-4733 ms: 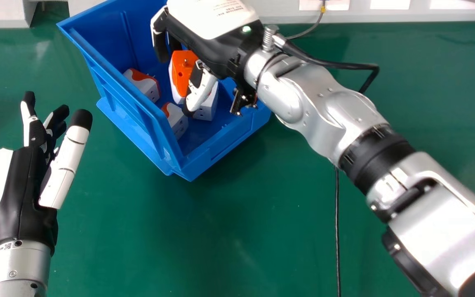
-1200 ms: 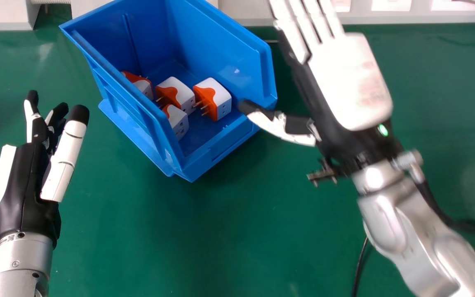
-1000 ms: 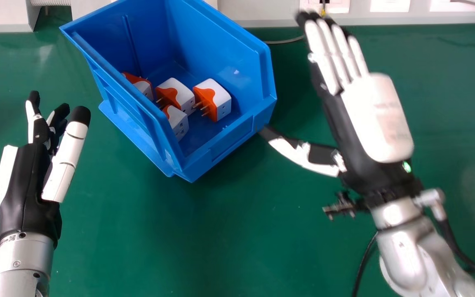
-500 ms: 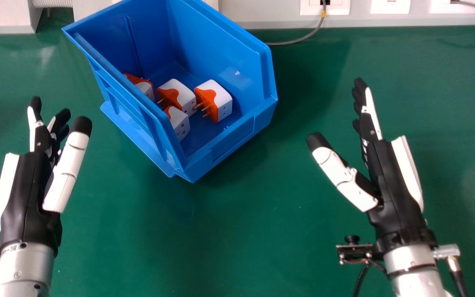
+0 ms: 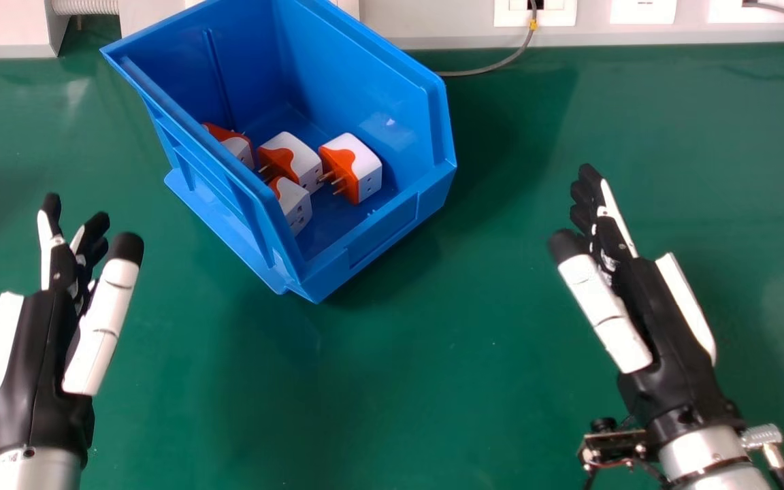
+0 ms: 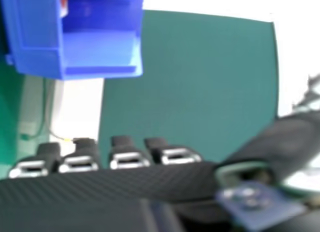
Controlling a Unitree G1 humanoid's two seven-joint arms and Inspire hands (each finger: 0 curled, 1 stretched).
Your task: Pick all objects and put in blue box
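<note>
Pointing up the frame at lower left, the left hand (image 5: 37, 361) is held with fingers straight, some partly covered by others, its forearm cut off by the bottom edge. At upper left to upper centre, the blue box (image 5: 386, 235) is cropped by the top edge. Inside it, the leftmost adapter (image 5: 238, 148) and the lowest adapter (image 5: 295, 206) are partly hidden by the box's side wall; the middle adapter (image 5: 299, 161) and the rightmost adapter (image 5: 365, 167) are seen more fully. At lower right, well apart from the box, the right hand (image 5: 661, 320) is tilted toward upper left, fingers extended and partly overlapped by one another. In the blurred right hand view, a red-and-white patch within the box is probably an adapter.
</note>
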